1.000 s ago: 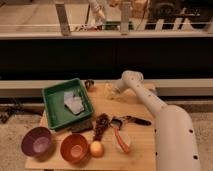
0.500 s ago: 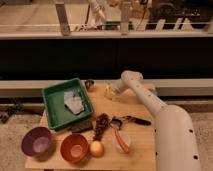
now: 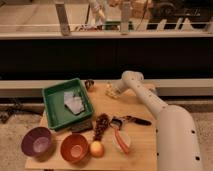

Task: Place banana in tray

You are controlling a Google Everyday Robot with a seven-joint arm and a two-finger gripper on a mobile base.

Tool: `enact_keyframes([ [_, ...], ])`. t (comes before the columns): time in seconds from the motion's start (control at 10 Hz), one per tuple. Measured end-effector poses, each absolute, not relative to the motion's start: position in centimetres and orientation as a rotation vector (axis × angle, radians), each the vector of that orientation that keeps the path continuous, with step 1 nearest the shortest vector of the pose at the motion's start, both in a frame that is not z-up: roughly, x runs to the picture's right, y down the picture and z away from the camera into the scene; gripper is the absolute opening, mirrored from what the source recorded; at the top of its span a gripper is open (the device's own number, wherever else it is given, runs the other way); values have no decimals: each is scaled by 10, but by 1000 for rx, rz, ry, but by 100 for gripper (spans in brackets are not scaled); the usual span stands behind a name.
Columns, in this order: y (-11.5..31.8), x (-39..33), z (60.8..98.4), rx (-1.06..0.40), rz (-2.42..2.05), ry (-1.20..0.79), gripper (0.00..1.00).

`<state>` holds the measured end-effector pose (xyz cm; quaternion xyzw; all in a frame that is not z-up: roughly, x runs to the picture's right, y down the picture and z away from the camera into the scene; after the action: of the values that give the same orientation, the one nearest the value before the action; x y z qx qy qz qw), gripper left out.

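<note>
Gripper point(image 3: 110, 89) at banana point(image 3: 114, 93), far desk edge; grip state can't tell. Tray point(image 3: 54, 109) still lacks the banana.

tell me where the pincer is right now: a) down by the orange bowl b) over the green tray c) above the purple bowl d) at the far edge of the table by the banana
d: the pincer is at the far edge of the table next to the pale banana, to the right of the green tray and away from the purple bowl and orange bowl at the front.
</note>
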<state>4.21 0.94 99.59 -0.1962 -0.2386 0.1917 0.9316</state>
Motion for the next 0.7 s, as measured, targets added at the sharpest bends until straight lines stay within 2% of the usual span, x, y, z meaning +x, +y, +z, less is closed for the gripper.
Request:
enact_keyframes([
  [0.3, -22, 19, 940, -295, 210, -643, 0],
  [0.7, -72, -20, 847, -155, -86, -848, 0],
])
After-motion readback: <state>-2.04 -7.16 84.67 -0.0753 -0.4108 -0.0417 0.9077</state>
